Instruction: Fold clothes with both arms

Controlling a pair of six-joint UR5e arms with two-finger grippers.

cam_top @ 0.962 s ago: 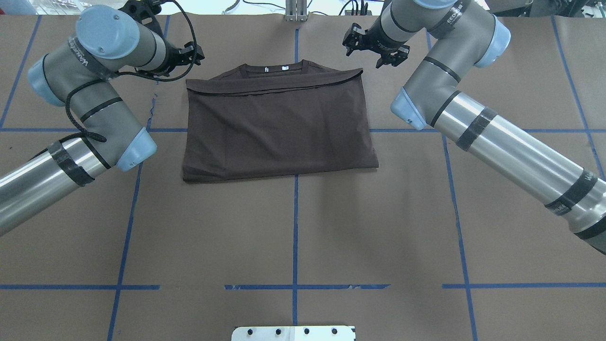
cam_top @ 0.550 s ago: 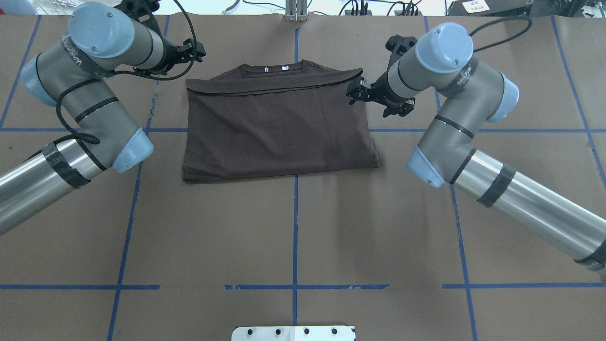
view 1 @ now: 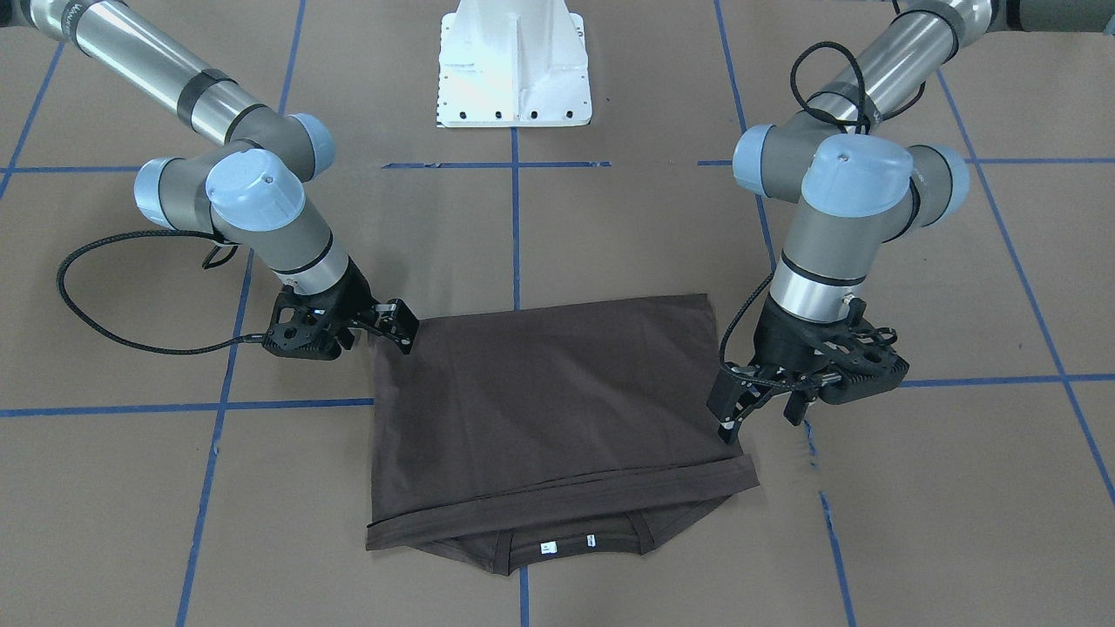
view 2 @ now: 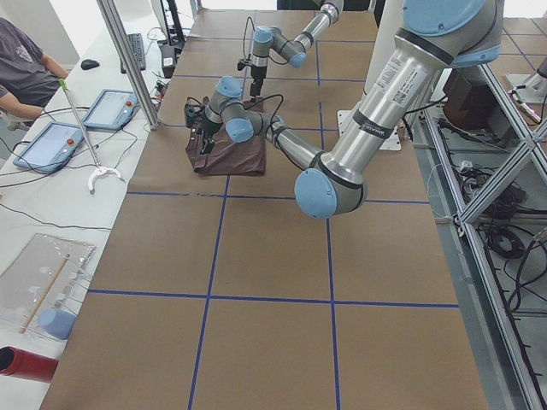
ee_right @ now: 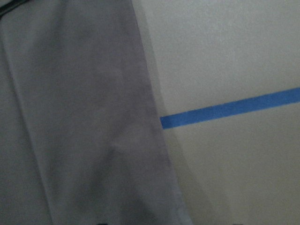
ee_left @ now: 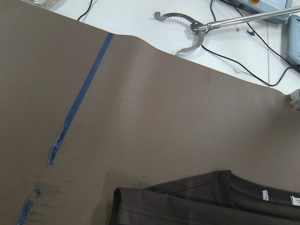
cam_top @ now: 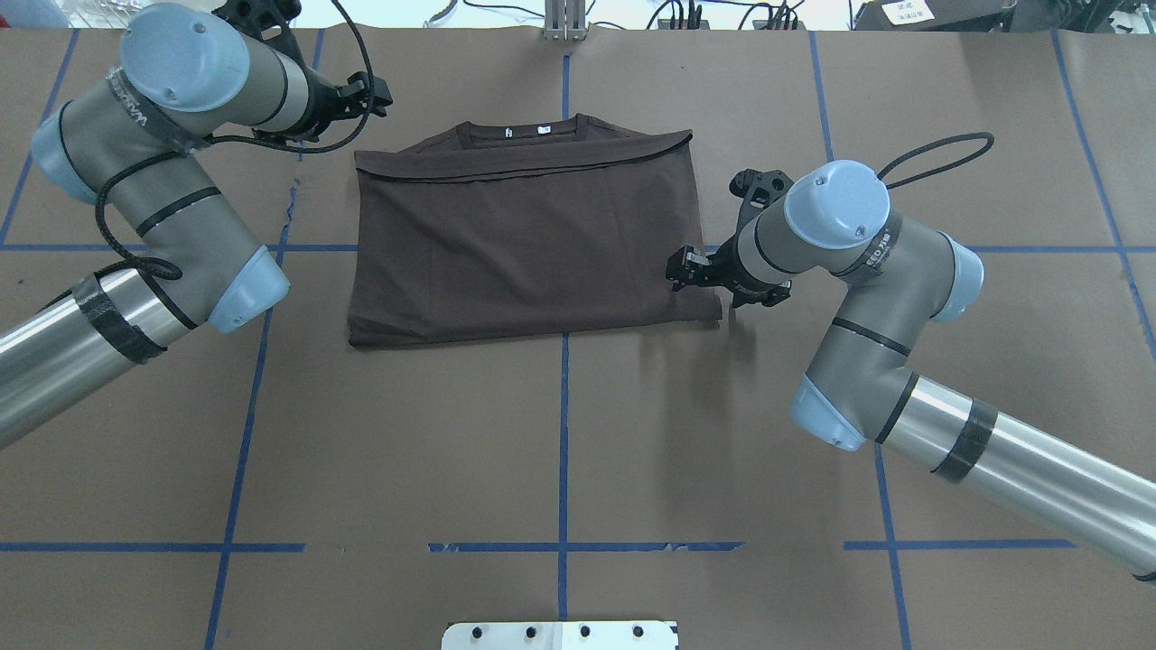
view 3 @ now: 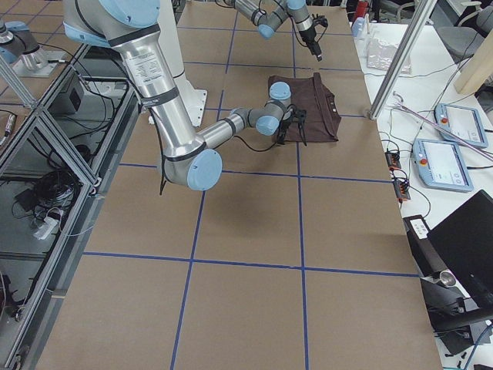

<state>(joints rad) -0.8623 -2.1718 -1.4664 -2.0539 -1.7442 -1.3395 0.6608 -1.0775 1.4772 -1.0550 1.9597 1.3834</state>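
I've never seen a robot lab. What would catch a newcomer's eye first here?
Probably the dark brown T-shirt, folded into a rectangle on the far half of the brown table with its blue tape grid. Then the silver right arm, holding the right gripper at the shirt's right edge close to its near corner, and the left arm, with the left gripper by the far left corner at the collar end.
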